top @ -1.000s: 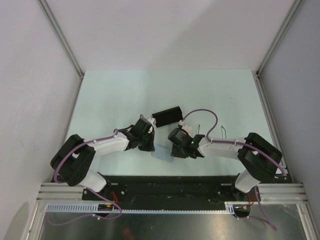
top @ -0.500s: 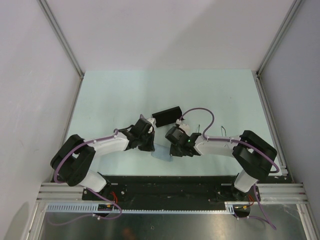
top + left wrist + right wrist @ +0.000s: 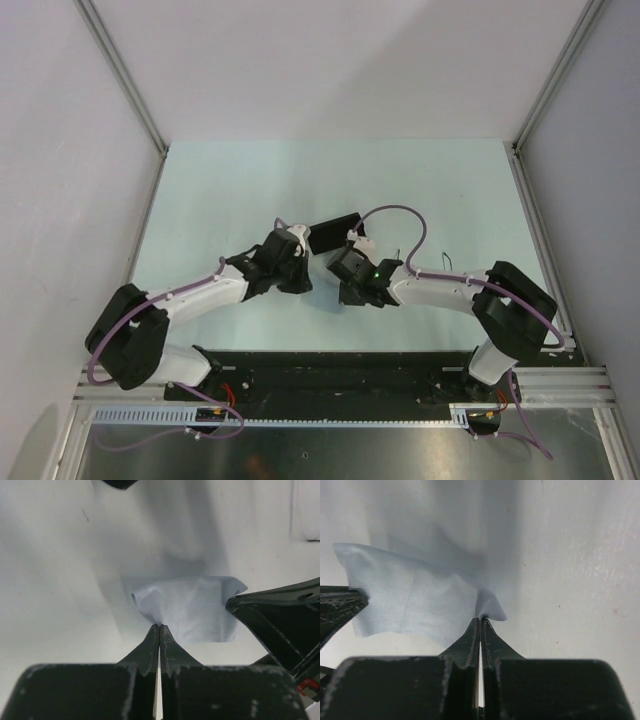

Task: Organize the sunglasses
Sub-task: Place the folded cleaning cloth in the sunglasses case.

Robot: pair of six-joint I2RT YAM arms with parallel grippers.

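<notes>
Both grippers hold the light blue cloth (image 3: 192, 605) by opposite corners, off the table. My left gripper (image 3: 159, 626) is shut on one pinched corner, and my right gripper (image 3: 480, 619) is shut on the other corner of the cloth (image 3: 415, 605). In the top view the left gripper (image 3: 303, 280) and right gripper (image 3: 347, 288) face each other just in front of the black case (image 3: 335, 232); the cloth between them hardly shows. The sunglasses (image 3: 446, 263), thin dark wire, lie on the table just beyond the right arm, untouched.
The right gripper's dark finger (image 3: 280, 622) reaches into the left wrist view at the right. The pale green table (image 3: 230, 190) is walled in by grey panels at the left, right and back.
The right gripper closed on the cloth's corner. Both grippers then moved a little toward the case, taking the cloth up off the table.
</notes>
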